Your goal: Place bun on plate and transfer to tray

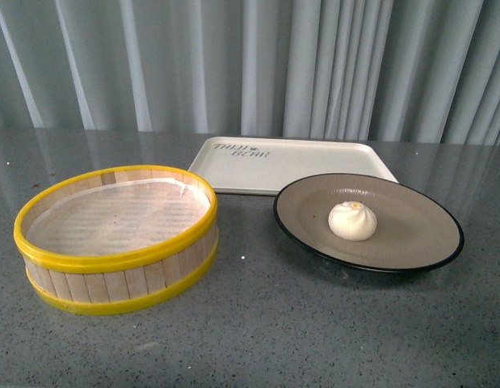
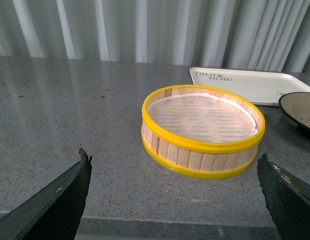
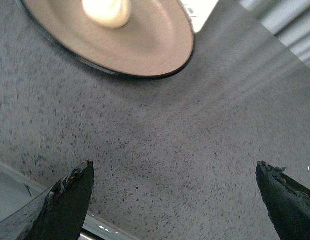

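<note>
1. Bun: sits on the plate, a little left of its middle, pleats upward, yellow dot on top.
2. Plate: rests on the grey speckled table, right of centre. Its far rim lies just in front of the tray; contact cannot be told.
3. Tray: flat on the table behind the plate, dark lettering near its far left corner.
4. Steamer basket: yellow-rimmed, white liner inside, left of the plate, near it but apart.
5. Left hand: fingers spread wide, grasping nothing, facing the basket from the near side.
6. Right hand: fingers spread wide, released; bare table lies between it and the plate's rim.
7. Curtain: pale, pleated, hangs behind the table.
</note>
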